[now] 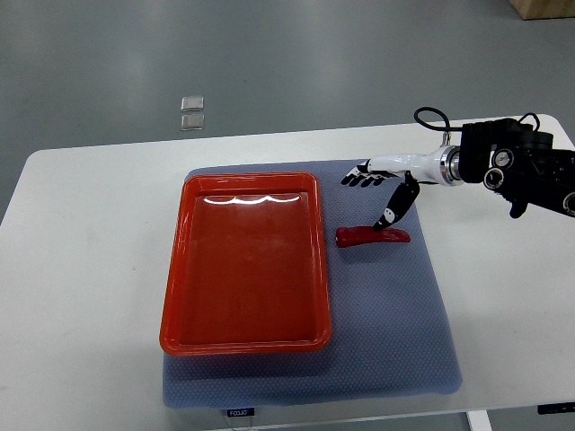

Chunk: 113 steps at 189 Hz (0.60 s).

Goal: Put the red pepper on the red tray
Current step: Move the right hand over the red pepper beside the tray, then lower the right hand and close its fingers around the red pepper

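**Desk:** What does the caption lead with?

**Photographer:** The risk. The right hand reaches in over the blue mat, its fingers spread and holding nothing, the thumb angled down so its tip sits at the red pepper. Whether it actually touches, I cannot tell.

**Desk:** So what goes wrong from here?

**Photographer:** As I read it, a one-sided contact. The four fingers are beyond the pepper, on its far side and slightly toward the tray, with only the thumb low. If the hand closes that way, the pepper could roll or skid across the mat instead of being pinched. It is also narrow and lies flat, so the fingertips may scrape the mat and come up empty.

**Desk:** And the pepper itself?

**Photographer:** Small, slim, glossy dark red, lying lengthwise just below the thumb tip (one end looks blunt and cut). It rests on the mat, just beside the red tray, which is off past the fingertips and holds nothing.

**Desk:** The left hand?

**Photographer:** Out of the picture. The white surface carries everything.
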Motion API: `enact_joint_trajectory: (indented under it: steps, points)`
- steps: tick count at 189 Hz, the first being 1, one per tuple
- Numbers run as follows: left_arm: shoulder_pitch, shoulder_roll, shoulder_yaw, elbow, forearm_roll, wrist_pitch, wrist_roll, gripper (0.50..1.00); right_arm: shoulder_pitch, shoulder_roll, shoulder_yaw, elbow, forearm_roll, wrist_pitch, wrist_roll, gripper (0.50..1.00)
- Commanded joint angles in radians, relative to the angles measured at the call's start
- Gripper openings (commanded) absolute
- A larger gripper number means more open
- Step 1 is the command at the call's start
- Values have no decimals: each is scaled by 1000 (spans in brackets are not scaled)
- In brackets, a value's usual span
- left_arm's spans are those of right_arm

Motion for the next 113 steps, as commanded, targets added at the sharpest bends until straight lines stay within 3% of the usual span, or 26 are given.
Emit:
enact_joint_trajectory:
  steps: [1, 113]
  points:
    - [0, 0, 2, 0, 0, 0, 0, 1000, -17, -22, 2, 39, 10, -27, 0, 909]
    - [0, 0, 0, 0, 0, 0, 2, 1000, -114, 6, 3, 70, 3, -174, 3, 895]
